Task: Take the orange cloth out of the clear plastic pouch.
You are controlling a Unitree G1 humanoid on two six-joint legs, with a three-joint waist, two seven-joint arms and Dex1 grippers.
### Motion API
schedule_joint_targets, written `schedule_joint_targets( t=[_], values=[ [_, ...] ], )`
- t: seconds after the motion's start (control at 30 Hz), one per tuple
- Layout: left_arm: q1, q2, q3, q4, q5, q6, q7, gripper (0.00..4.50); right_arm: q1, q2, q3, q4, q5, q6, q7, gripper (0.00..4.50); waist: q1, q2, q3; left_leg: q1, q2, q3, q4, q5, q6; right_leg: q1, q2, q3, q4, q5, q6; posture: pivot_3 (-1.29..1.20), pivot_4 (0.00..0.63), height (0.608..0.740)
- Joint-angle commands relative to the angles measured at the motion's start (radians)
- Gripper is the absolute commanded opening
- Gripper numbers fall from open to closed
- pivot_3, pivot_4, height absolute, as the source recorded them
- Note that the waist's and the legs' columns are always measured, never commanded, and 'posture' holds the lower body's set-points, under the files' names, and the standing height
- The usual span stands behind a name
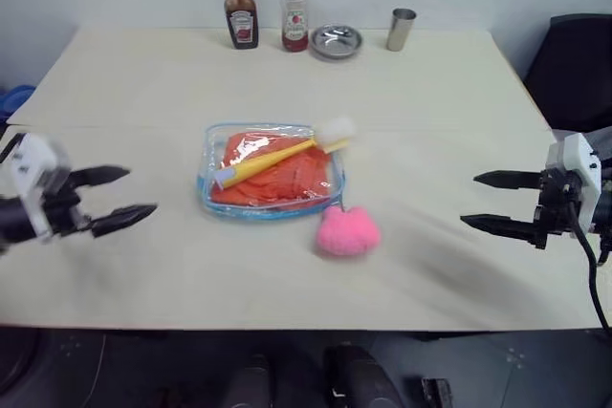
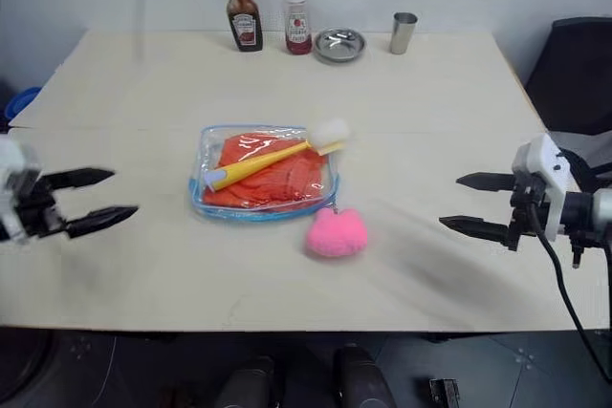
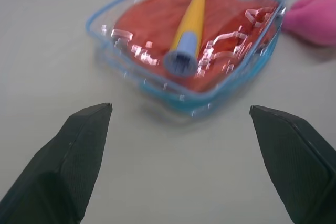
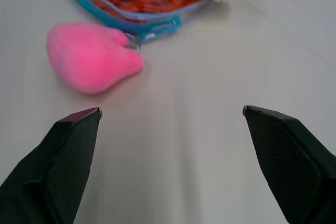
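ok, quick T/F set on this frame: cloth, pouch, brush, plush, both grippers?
1. The bright orange cloth is inside the clear blue-edged plastic pouch. True.
2. The yellow-handled brush lies beside the pouch on the table. False: it lies on top of the pouch.
3. The left gripper holds the pouch. False: it is open, apart from it.
4. The right gripper is open and empty. True.
5. The fluffy pink plush sits inside the pouch. False: it is outside, by the pouch's corner.
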State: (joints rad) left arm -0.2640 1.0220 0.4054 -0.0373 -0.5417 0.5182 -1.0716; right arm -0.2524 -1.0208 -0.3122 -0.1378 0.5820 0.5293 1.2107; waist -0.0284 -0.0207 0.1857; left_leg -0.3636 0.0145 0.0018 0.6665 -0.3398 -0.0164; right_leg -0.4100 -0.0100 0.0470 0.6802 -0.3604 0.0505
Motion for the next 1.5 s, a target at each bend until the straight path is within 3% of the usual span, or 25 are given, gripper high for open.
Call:
schedule_joint_targets(
  t=[0.03,0.13,0.27,0.5,0.6,0.7,0.87,1.13,1.33,1.5],
  values=[
    [-0.161,-0.03,-0.148,0.017,0.034,-0.001,-0.008,4.46,-0.007,0.037,-0.024,-0.149,0.055,0.053,-0.099,4.5,0.001,0.0,0.0,0.0,0.0,0.0,0.0,0.0,0.0,0.0,0.0,0.0,0.0,0.0,0.0,0.0,0.15,0.74],
    [-0.379,-0.12,-0.34,0.143,0.156,-0.052,-0.009,4.46,-0.004,0.079,0.01,-0.294,0.086,0.109,-0.189,4.5,0.004,0.0,0.0,-0.004,-0.001,-0.002,0.003,0.001,-0.001,-0.001,0.001,-0.002,0.001,0.0,0.0,0.0,0.15,0.74],
    [-0.563,-0.232,-0.487,0.372,0.311,-0.17,0.01,4.46,-0.009,0.117,0.042,-0.394,0.11,0.144,-0.264,4.5,0.001,0.0,0.0,-0.008,-0.001,-0.003,0.01,0.001,-0.002,-0.003,0.001,-0.002,0.002,0.0,0.0,0.0,0.15,0.74],
    [-0.723,-0.364,-0.621,0.743,0.528,-0.449,0.054,4.46,-0.004,0.162,0.067,-0.469,0.124,0.165,-0.364,4.5,0.001,0.0,0.0,-0.01,-0.001,-0.002,0.014,0.001,-0.002,-0.004,0.001,-0.002,0.003,0.0,0.001,0.0,0.15,0.74],
    [-0.739,-0.383,-0.625,0.806,0.555,-0.503,0.041,3.89,0.002,0.167,0.075,-0.483,0.121,0.168,-0.386,4.5,0.003,0.0,0.0,-0.011,-0.001,-0.003,0.014,0.001,-0.002,-0.004,0.001,-0.002,0.003,0.0,0.001,0.0,0.15,0.74],
    [-0.74,-0.383,-0.625,0.844,0.58,-0.558,0.028,2.93,0.005,0.167,0.079,-0.483,0.124,0.168,-0.395,4.5,0.003,-0.001,0.0,-0.011,-0.001,-0.003,0.015,0.001,-0.002,-0.004,0.001,-0.002,0.003,0.0,0.001,0.0,0.15,0.74],
    [-0.728,-0.39,-0.582,0.831,0.547,-0.548,-0.004,1.39,-0.002,0.168,0.105,-0.466,0.114,0.156,-0.391,4.5,0.003,-0.001,0.0,-0.011,-0.001,-0.003,0.016,0.001,-0.002,-0.004,0.001,-0.002,0.004,0.0,0.001,0.0,0.15,0.74],
    [-0.581,-0.339,-0.322,0.574,0.391,-0.248,0.171,1.4,-0.07,0.174,0.214,-0.427,0.088,0.12,-0.331,4.5,-0.005,-0.001,0.0,-0.011,0.0,-0.003,0.016,0.001,-0.002,-0.005,0.001,-0.002,0.009,0.0,0.001,0.0,0.15,0.74],
    [-0.277,-0.237,-0.036,0.337,0.391,-0.062,0.462,1.4,-0.162,0.197,0.292,-0.344,0.066,0.089,-0.263,4.5,-0.01,-0.001,0.0,-0.01,0.0,-0.005,0.015,0.001,-0.002,-0.006,0.001,-0.002,0.009,0.0,0.001,0.0,0.15,0.74],
    [-0.072,-0.234,0.109,0.23,0.414,0.006,0.631,1.4,-0.207,0.231,0.346,-0.289,0.037,0.061,-0.219,4.5,0.004,-0.002,-0.001,-0.011,0.0,-0.006,0.016,-0.001,0.0,-0.005,0.0,-0.003,0.008,0.0,0.001,0.0,0.15,0.74]
  ],
)
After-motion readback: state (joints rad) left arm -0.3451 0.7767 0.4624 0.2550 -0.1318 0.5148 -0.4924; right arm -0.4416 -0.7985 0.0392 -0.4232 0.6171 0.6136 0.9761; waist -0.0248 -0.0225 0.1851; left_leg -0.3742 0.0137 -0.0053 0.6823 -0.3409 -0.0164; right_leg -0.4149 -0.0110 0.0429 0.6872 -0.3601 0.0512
